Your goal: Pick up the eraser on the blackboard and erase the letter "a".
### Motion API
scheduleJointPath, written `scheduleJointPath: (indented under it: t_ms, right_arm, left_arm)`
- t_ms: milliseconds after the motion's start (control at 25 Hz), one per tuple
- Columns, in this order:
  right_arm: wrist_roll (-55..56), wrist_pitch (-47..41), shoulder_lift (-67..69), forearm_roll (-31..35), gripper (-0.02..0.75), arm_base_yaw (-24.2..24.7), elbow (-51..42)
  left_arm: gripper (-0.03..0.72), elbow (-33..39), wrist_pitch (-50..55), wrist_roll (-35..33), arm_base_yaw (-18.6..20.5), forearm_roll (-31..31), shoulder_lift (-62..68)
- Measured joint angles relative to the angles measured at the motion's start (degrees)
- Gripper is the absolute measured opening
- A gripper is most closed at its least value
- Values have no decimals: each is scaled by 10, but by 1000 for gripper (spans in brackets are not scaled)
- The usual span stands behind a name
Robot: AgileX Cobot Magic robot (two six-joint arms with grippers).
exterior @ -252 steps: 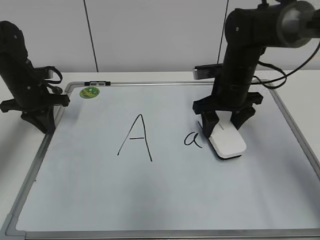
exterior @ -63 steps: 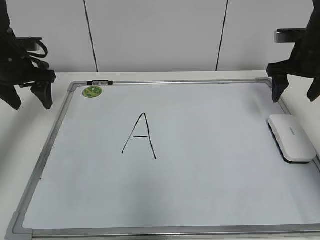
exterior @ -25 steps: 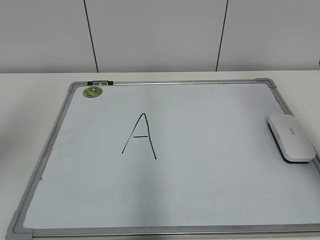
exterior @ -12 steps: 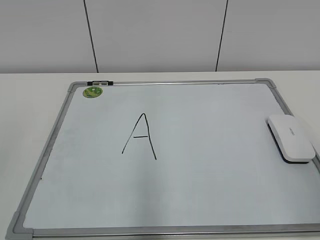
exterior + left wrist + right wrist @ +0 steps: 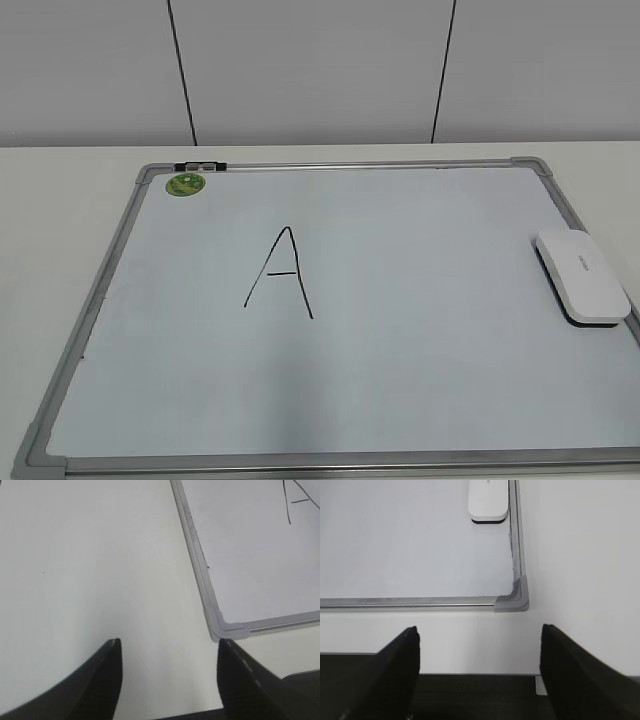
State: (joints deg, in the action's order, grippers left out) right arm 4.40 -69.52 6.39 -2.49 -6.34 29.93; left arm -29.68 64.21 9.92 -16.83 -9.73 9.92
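The white rounded plastic eraser [image 5: 488, 501] (dark underside) lies on the pale silver-framed whiteboard [image 5: 420, 601]; the black right gripper [image 5: 479, 677] hangs with fingers spread.

Looks to me like a lab or office test bench. I see a plain white table [image 5: 60, 200] set against a pale panelled wall [image 5: 310, 70] with thin dark vertical seams. A metal-framed whiteboard [image 5: 350, 462] lies flat on it. No household clutter in my views, lighting even, indoor.
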Motion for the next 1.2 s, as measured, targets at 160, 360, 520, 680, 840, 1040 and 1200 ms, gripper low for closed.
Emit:
scheduleJointPath:
  t_ms: [160,360,520,680,840,1040,1200]
  right_arm:
    - [-10,29,-10,5,555,0,-17]
    - [-44,36,-10,33,555,0,-19]
    - [-48,38,-10,35,555,0,-19]
    - [-51,40,-10,36,555,0,-19]
    - [-51,40,-10,36,555,0,-19]
    - [-52,40,-11,36,555,0,-19]
    - [-52,41,-34,36,555,0,-19]
  left_arm:
    - [440,0,-3,0,0,-1,-2]
    - [440,0,-4,-7,-8,2,-2]
    - [440,2,-6,-11,-13,3,-2]
    - [425,2,-6,-10,-13,3,-2]
    - [412,2,-6,-10,-13,3,-2]
    - [407,2,-6,-10,-13,4,-2]
    - [407,3,-7,-10,-11,4,-27]
